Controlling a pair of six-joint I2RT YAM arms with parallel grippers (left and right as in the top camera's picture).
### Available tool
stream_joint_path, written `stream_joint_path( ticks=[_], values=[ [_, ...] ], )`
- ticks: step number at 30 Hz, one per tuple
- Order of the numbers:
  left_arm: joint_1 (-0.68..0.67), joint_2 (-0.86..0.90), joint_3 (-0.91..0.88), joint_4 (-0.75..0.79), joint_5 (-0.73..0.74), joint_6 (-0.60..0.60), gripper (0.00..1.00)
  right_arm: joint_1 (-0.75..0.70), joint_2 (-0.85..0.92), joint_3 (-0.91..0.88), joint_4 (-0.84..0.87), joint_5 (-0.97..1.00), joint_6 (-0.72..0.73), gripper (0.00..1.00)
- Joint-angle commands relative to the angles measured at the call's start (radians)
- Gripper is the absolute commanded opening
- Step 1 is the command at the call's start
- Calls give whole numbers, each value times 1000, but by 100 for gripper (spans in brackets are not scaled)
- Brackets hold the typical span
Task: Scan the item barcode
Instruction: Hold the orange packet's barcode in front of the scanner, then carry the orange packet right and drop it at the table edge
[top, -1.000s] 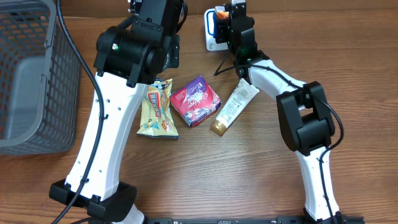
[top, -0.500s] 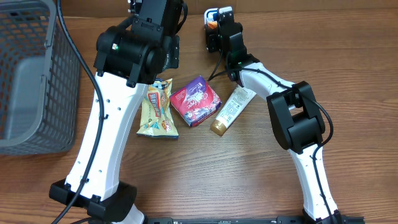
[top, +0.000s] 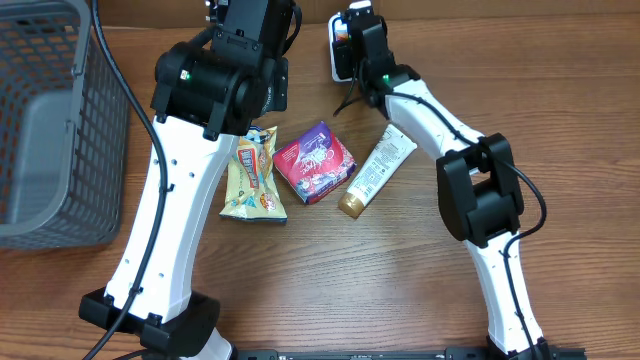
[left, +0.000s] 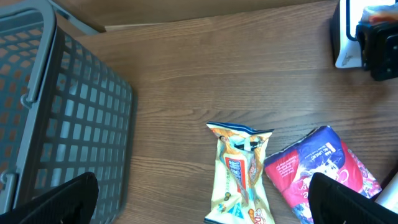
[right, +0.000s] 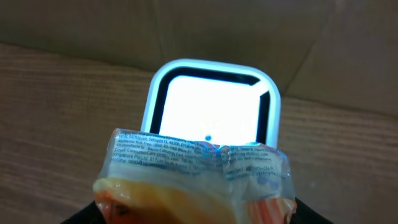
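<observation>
The right gripper (top: 352, 38) held its jaws clamped on a packet (right: 198, 177) facing the lit scanner (right: 214, 99), far side. The left gripper (left: 202, 202) jaws stood fully spread, empty.

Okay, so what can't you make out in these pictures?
- Right wrist view: no barcode shows on the packet; print blurred, lower part cut off.
- Overhead: the right arm hides most of the packet at the scanner.
- Left wrist view: the bottom edge cuts off the pink box.

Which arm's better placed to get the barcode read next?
Right. The right gripper holds the orange packet directly in front of the lit scanner; the left gripper hangs open and empty above the snack bag.
</observation>
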Motion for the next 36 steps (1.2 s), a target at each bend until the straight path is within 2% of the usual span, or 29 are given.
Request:
stream_joint_path(
  ticks=[1, 7, 14, 17, 21, 29, 32, 36],
  values=[
    [3, -13, 9, -3, -12, -27, 100, -15, -131, 61, -128, 13, 46, 57],
    [2, -12, 9, -10, -11, -59, 100, -45, -225, 62, -493, 16, 229, 57],
    [2, -12, 9, -7, -10, -67, 100, -152, -245, 61, -1019, 16, 550, 50],
    [2, -12, 9, -7, -10, -67, 100, -231, -244, 53, -1146, 16, 583, 52],
    [2, -12, 9, -7, -5, -67, 100, -352, -244, 47, -1218, 18, 543, 56],
    [2, -12, 9, -12, 51, -66, 100, -656, -238, 11, -1207, 17, 519, 57],
    [2, -12, 9, -14, 66, -66, 100, -760, -238, -29, -1178, 16, 510, 63],
    [2, -12, 9, -14, 69, -67, 100, -890, -238, -137, -1094, 16, 500, 64]
  ],
)
